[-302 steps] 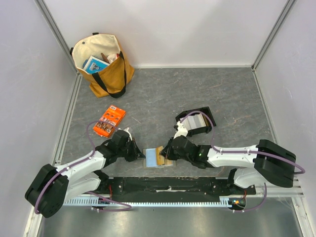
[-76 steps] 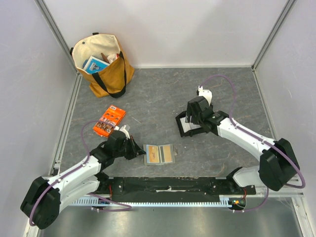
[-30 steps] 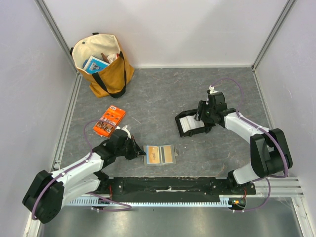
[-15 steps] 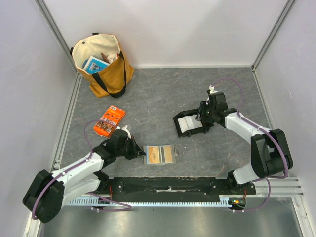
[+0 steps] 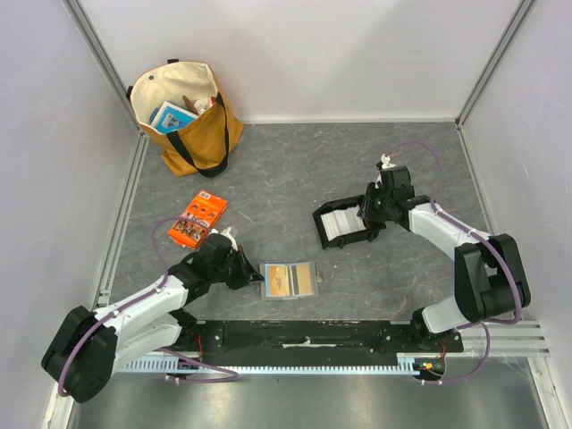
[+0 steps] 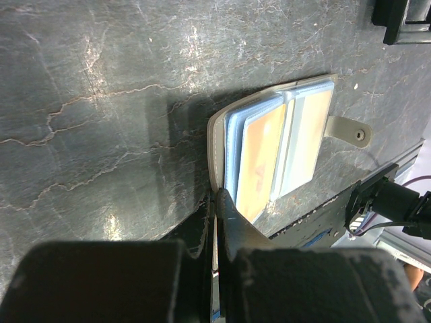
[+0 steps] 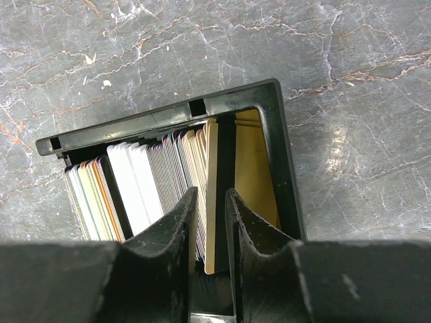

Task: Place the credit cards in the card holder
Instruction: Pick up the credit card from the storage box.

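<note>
Tray (image 7: 168,111) holds credit cards (image 7: 135,182), right hand (image 7: 210,194) apart astride one; left hand (image 6: 219,198) together.

— What does the overhead give you?

— I see the card holder (image 5: 289,280) lying open on the table (image 5: 286,170), a tan face up, with my left gripper (image 5: 248,272) at its left edge.

— And the right side?

— My right gripper (image 5: 367,216) is down on the right part of the black tray (image 5: 323,238); the credit cards (image 5: 337,223) show pale beside it. Orange packet (image 5: 197,220) and tote bag (image 5: 183,114) sit far left.
</note>
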